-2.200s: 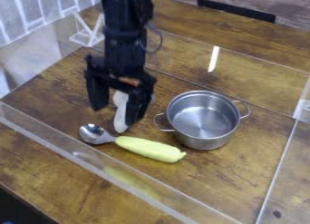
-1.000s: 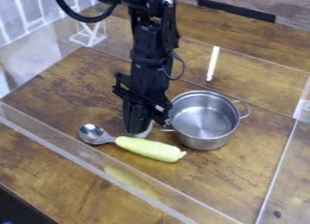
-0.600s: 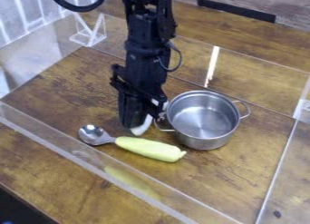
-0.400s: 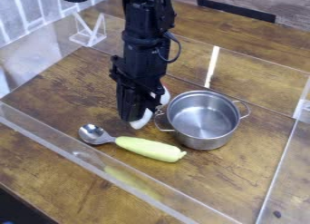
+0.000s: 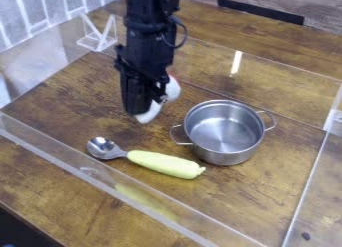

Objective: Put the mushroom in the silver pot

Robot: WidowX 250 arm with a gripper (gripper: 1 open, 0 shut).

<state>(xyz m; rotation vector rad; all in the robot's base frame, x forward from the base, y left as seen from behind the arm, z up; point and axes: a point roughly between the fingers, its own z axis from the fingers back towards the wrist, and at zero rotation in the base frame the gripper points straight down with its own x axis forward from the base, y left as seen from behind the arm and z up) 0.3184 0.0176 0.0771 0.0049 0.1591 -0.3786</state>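
My gripper (image 5: 144, 103) hangs above the wooden table, left of the silver pot (image 5: 223, 130), and is shut on the mushroom (image 5: 155, 103). The cream stem and a bit of the reddish cap show at the right of the dark fingers, lifted clear of the table. The shiny pot stands upright with nothing in it, its two loop handles at the sides.
A metal spoon (image 5: 106, 147) lies at the front left. Its yellow-green handle lies in front of the pot. Clear acrylic walls (image 5: 80, 181) ring the wooden table. A white rack (image 5: 95, 35) stands at the back left.
The gripper has risen from the table with the mushroom in it and shifted a little to the left and back, away from the spoon.
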